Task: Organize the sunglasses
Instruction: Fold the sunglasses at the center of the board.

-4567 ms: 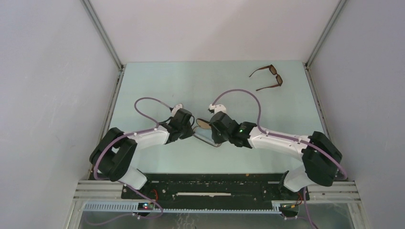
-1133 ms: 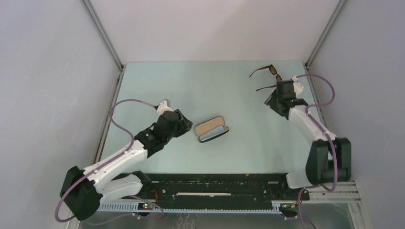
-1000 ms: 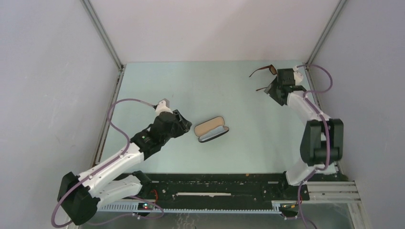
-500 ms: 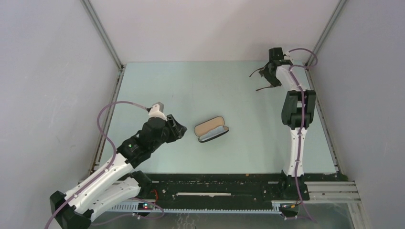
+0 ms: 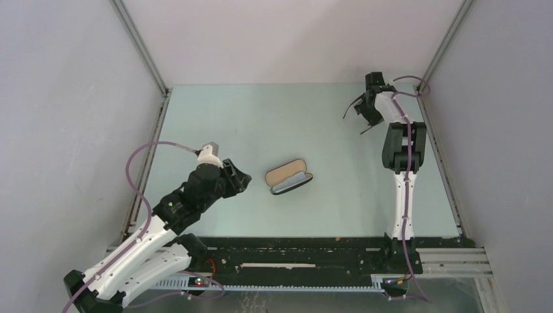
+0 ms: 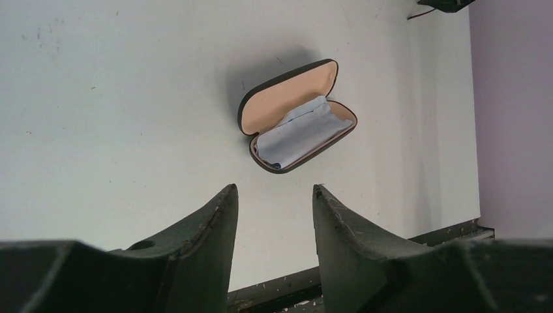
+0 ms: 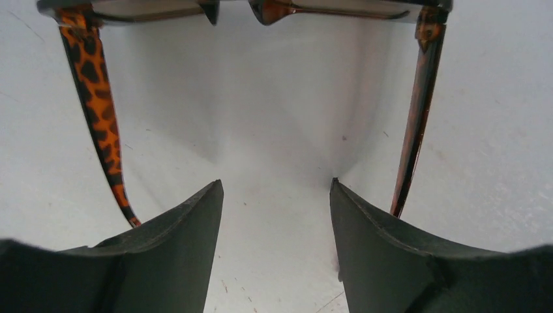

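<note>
The surface [image 5: 261, 130] carries the same two items, but both arms have left the case. The R arm [image 5: 404, 147], right beside the black glasses case [image 5: 289, 176] a few secs ago, has swung out and now stretches to the far-right corner, well away from the case. The L arm [image 5: 169, 208] has pulled back to the near-left of the case. The case has turned a bit. It lies open w/ its tan lining up and a pale cloth inside, so it looks ready to receive.

The sunglasses [image 7: 91, 78] sit far right of the case, well apart from it, temples unfolded. Their temples look slightly turned vs a sec ago, maybe nudged, but I can't be sure.

The R tool [image 7: 275, 186] is spread open and empty, hovering over the gap between the two temples and aimed at the frame front. No grip yet, so pickup is likely the next step. The L tool [image 6: 274, 189] is partly open, holding nothing and pointing at the case.
</note>
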